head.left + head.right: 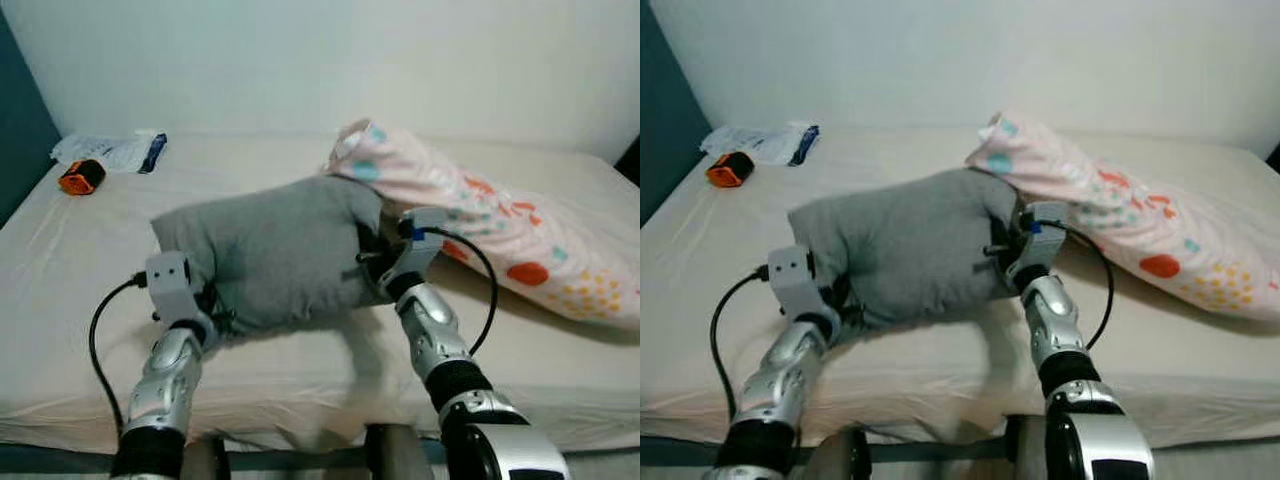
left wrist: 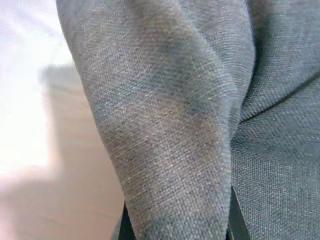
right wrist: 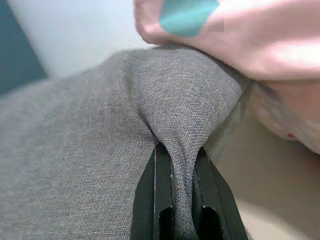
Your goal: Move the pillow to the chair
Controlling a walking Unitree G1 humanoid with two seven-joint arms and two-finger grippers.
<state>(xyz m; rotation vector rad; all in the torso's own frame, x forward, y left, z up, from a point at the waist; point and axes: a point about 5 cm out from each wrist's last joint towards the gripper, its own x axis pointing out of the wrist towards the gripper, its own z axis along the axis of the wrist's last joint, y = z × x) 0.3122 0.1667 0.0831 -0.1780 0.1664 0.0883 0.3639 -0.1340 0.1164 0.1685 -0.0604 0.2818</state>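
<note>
Right wrist view gives me the clearest read: my right gripper has a fold of the grey pillow pinched between its black fingers, fabric bunched up through the gap. My left gripper is pressed into the pillow's opposite end, with cloth draped over its fingers and their dark edges peeking out on either side, so it is clamped on the fabric as well. From the head camera I see the pillow held between both arms over the bed. A pink spotted pillow lies just behind and to the right, touching the grey one's far corner beside my right wrist. An orange object and a white packet sit close together at the bed's far left corner.
</note>
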